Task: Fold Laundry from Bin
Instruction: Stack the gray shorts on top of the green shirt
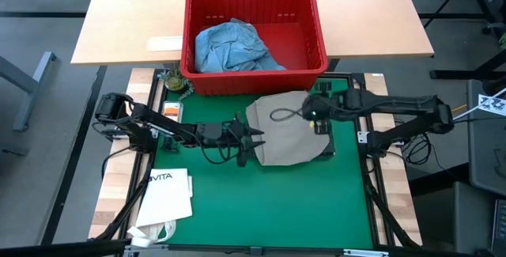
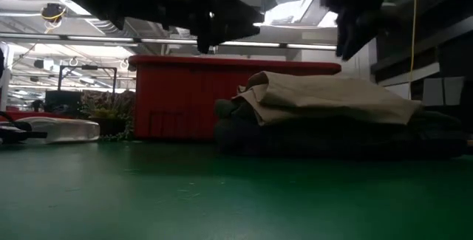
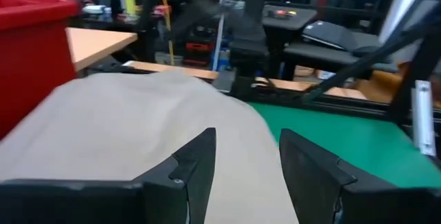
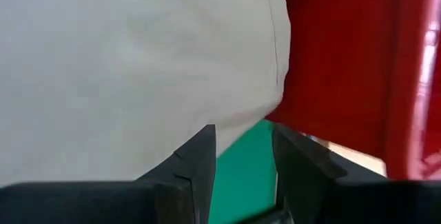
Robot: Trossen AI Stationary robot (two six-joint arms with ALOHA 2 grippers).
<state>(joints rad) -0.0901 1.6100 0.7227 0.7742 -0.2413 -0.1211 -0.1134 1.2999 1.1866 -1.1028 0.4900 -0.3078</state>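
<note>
I see one red plastic bin [image 1: 254, 42] with ribbed sides at the back of the green mat [image 1: 261, 202] on my worktop. One light blue denim piece [image 1: 234, 47] lies crumpled inside it. Just in front of the bin, one khaki-tan garment [image 1: 286, 130] lies folded on top of a dark garment [image 2: 325, 138]. My left end effector [image 1: 254, 143] hangs at the tan garment's left edge, its two fingers apart and holding nothing. My right end effector [image 1: 317, 118] hangs over the tan garment's right side, fingers apart too, empty. One white paper bag [image 1: 164, 195] lies near the front left.
</note>
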